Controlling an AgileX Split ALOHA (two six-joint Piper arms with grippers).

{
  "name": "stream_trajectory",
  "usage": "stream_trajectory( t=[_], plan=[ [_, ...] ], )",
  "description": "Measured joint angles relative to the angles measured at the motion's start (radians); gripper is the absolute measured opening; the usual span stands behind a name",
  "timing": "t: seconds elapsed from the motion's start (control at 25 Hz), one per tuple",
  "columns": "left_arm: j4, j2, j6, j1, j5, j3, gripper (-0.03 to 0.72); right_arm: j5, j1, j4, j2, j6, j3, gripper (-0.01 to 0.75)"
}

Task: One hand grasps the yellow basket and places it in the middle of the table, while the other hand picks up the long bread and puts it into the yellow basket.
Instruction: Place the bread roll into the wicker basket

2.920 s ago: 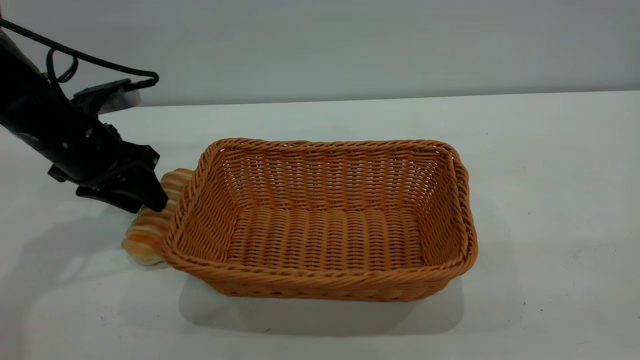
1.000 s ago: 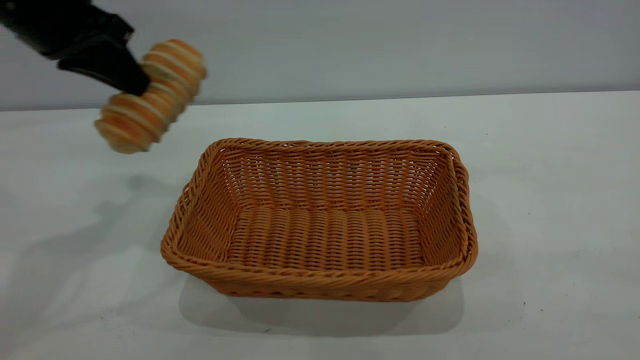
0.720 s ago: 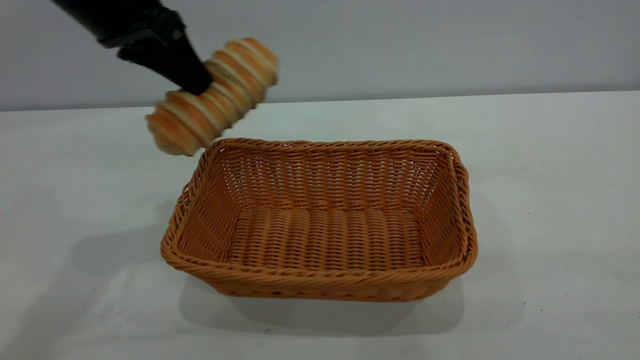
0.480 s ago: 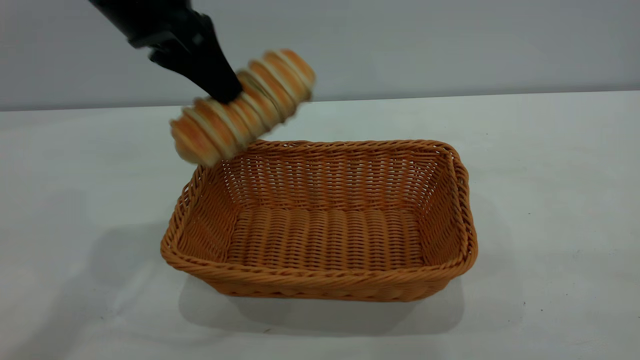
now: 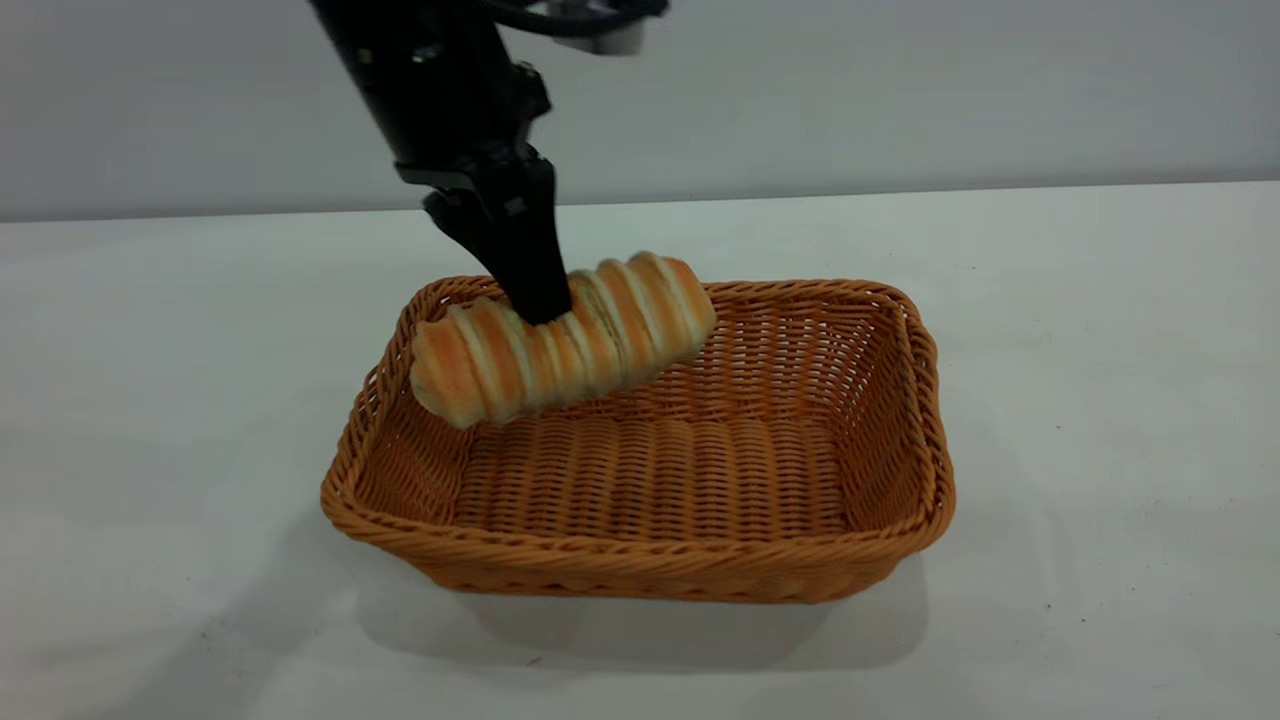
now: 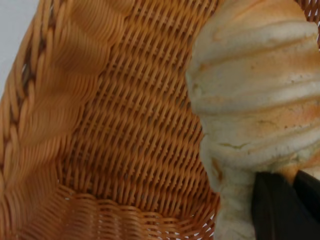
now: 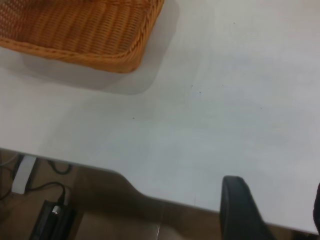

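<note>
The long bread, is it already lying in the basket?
Not yet: the left claw holds the long bread tilted above the yellow basket floor.

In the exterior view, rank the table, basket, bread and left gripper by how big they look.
1. The table, widest by far.
2. The basket.
3. The bread, held over the basket.
4. The left gripper, though with its wrist it looks close to the bread's length, so this last ranking is unsure.
</note>
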Motion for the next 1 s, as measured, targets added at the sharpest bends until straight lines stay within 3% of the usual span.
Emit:
stream_trajectory(
  t=[0.36, 0.72, 0.84, 1.0],
  plan=[
    [0.015, 0.087, -0.029, -0.011, 0.064, -0.098, 0.046, 0.0, 0.0, 0.0, 0.0, 0.0, 0.0, 0.344],
    [0.019, 0.11, -0.034, -0.011, 0.054, -0.1, 0.051, 0.0, 0.0, 0.0, 0.0, 0.0, 0.0, 0.338],
    [0.019, 0.11, -0.034, -0.011, 0.043, -0.1, 0.107, 0.0, 0.0, 0.0, 0.0, 0.0, 0.0, 0.336],
    [0.019, 0.11, -0.043, -0.011, 0.041, -0.1, 0.284, 0.0, 0.0, 0.0, 0.0, 0.0, 0.0, 0.334]
  ],
)
